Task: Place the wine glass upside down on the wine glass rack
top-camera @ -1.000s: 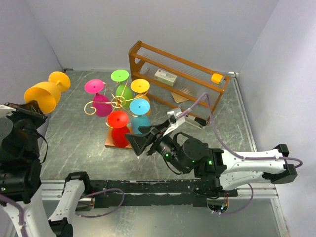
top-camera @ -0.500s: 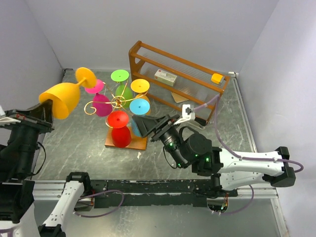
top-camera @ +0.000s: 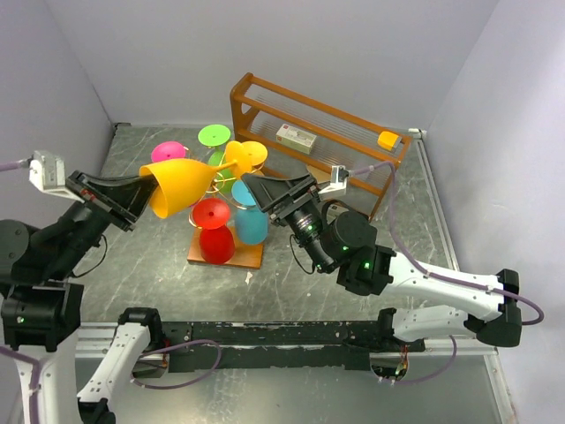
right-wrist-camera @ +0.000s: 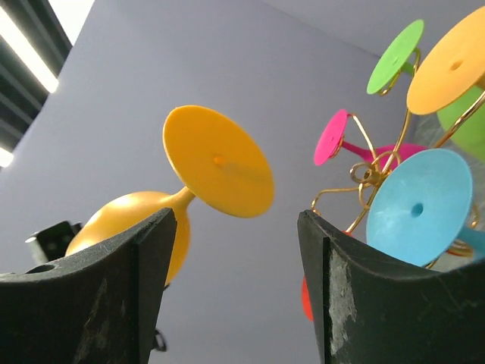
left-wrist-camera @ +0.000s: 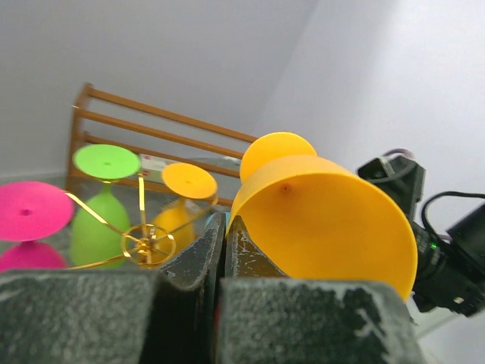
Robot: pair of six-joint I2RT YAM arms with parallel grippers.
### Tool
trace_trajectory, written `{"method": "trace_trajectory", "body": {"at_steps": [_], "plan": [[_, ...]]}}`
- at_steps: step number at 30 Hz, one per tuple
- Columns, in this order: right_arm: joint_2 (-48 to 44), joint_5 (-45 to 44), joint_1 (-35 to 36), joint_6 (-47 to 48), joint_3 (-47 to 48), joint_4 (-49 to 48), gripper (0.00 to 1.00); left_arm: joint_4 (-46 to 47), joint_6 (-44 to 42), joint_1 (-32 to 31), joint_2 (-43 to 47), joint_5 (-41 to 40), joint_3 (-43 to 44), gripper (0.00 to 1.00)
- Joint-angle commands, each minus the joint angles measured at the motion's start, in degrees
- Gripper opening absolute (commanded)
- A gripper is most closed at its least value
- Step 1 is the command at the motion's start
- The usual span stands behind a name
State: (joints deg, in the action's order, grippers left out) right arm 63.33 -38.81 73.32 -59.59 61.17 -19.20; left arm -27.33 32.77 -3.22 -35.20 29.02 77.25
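Observation:
My left gripper [top-camera: 132, 196] is shut on the rim of an orange wine glass [top-camera: 181, 184]. The glass lies on its side in the air, foot pointing right over the gold wire rack, whose wooden base [top-camera: 244, 257] shows below. In the left wrist view the fingers [left-wrist-camera: 221, 224] pinch the bowl's rim [left-wrist-camera: 326, 212], with the rack's gold hub [left-wrist-camera: 144, 246] beyond. My right gripper [top-camera: 274, 196] is open and empty, raised beside the rack's right side. In its view [right-wrist-camera: 236, 220] the orange foot [right-wrist-camera: 218, 161] hangs above the open jaws, apart from them.
Pink [top-camera: 168, 152], green [top-camera: 214, 135], yellow [top-camera: 253, 155], red [top-camera: 212, 212] and blue [top-camera: 252, 225] glasses hang upside down on the rack. A brown wooden shelf [top-camera: 265, 93] stands behind, holding a white box [top-camera: 297, 138] and a yellow block [top-camera: 387, 140].
My left arm swung the orange glass right and tipped it sideways toward the rack. My right gripper rose and moved back toward the rack, still open.

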Motion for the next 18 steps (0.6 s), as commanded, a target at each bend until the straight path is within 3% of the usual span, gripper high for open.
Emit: {"method": "trace_trajectory", "body": {"at_steps": [1,10,18], "plan": [[0.34,0.23,-0.17,-9.31,1.13,-0.94,0.65,13.65,7.72,-0.21,-0.9,9.77,-4.48,0.07],[2.6,-1.67,-0.19,-16.4,1.35,-3.9,0.61,22.43,14.23,-0.23,-2.45,13.23,-10.3,0.07],[5.45,-2.08,-0.18,-17.19,4.6,-6.56,0.59,20.12,12.24,-0.23,-2.35,11.61,-11.17,0.07]]}}
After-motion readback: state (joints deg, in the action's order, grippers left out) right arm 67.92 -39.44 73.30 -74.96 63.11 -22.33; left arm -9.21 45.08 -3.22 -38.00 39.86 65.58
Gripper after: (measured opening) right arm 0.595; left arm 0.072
